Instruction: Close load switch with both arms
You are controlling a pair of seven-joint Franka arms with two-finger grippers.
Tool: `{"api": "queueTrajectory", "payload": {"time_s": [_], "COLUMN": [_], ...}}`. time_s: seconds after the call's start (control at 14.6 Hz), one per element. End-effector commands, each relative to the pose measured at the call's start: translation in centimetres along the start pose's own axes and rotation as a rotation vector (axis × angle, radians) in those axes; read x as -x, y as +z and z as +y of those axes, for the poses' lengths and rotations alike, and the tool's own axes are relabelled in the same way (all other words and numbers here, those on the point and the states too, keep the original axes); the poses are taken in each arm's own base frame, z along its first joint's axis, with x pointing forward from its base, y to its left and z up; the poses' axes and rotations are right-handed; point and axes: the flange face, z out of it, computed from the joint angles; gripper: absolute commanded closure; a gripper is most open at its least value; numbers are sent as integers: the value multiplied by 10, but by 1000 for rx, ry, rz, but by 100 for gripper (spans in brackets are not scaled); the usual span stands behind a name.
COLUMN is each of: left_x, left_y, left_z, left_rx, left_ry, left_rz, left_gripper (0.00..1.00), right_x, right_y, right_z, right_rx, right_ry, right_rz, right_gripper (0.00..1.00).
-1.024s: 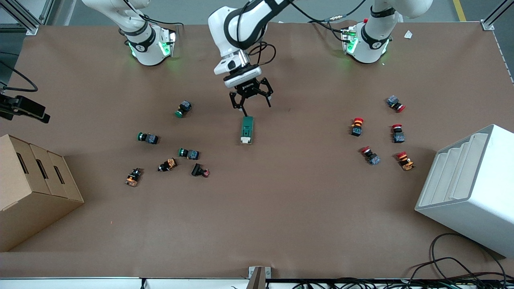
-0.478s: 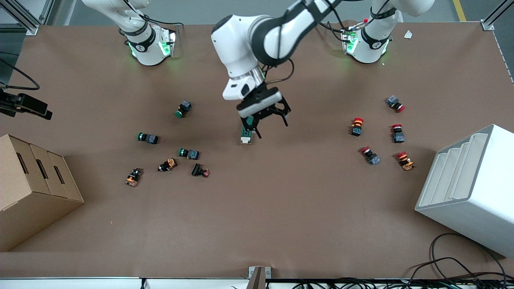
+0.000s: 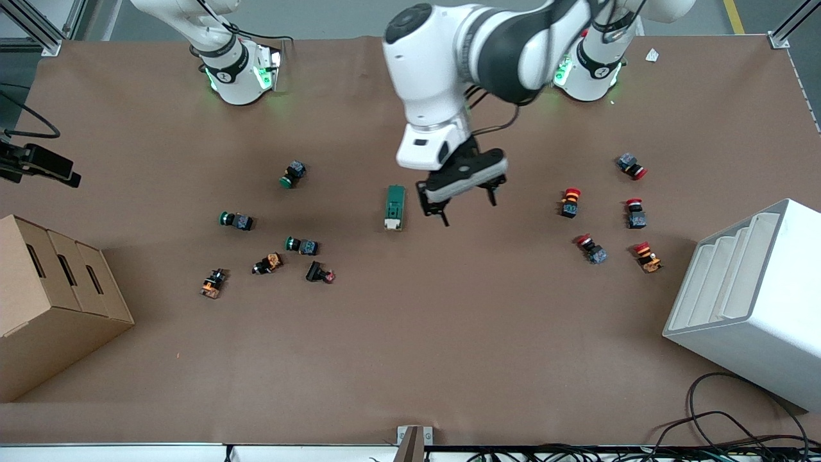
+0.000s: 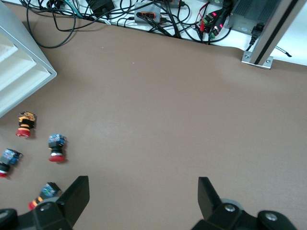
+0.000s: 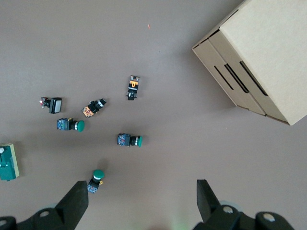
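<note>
The load switch (image 3: pixel 394 207), a dark-green block with a cream end, lies flat at mid-table. It also shows at the edge of the right wrist view (image 5: pixel 8 163). My left gripper (image 3: pixel 469 212) is open and empty, up in the air over bare table beside the switch, toward the left arm's end. In the left wrist view the left gripper (image 4: pixel 142 184) has its jaws wide apart over bare mat. My right gripper (image 5: pixel 141 187) is open and empty, high over the table; the front view shows it at its left edge.
Several green-capped and orange push-buttons (image 3: pixel 301 245) lie toward the right arm's end, red-capped ones (image 3: pixel 600 212) toward the left arm's end. A cardboard box (image 3: pixel 51 301) and a white bin (image 3: pixel 750 301) stand at the table's two ends. Cables (image 3: pixel 725 430) lie at the near edge.
My left gripper has moved from over the load switch toward the left arm's end and has risen, still open. The switch lies where it was.
</note>
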Motion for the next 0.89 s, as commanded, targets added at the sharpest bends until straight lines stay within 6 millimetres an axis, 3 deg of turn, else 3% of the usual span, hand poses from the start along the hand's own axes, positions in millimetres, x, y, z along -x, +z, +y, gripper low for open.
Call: {"api": "queueTrajectory", "payload": {"time_s": [0.0, 0.2, 0.41, 0.48, 0.61, 0.82], "left_x": [-30, -53, -67, -76, -96, -138], "left_y": [-6, -1, -14, -10, -5, -7], "left_z": [-28, -47, -62, -70, -90, -139], "left_rx": [11, 34, 74, 78, 89, 124], "left_ry": [33, 47, 19, 22, 68, 158], "left_rz": [-44, -101, -135, -147, -161, -163], "left_gripper": [0, 0, 0, 0, 0, 0], "right_x": [14, 23, 34, 40, 56, 75], "right_y": [-14, -18, -21, -21, -25, -32], "right_z": [-1, 6, 4, 5, 5, 7], "right_rx": [8, 7, 3, 4, 2, 0], "right_ry": [-1, 10, 4, 4, 2, -1], "right_rz": [7, 0, 3, 3, 5, 18], "right_gripper": [0, 0, 0, 0, 0, 0]}}
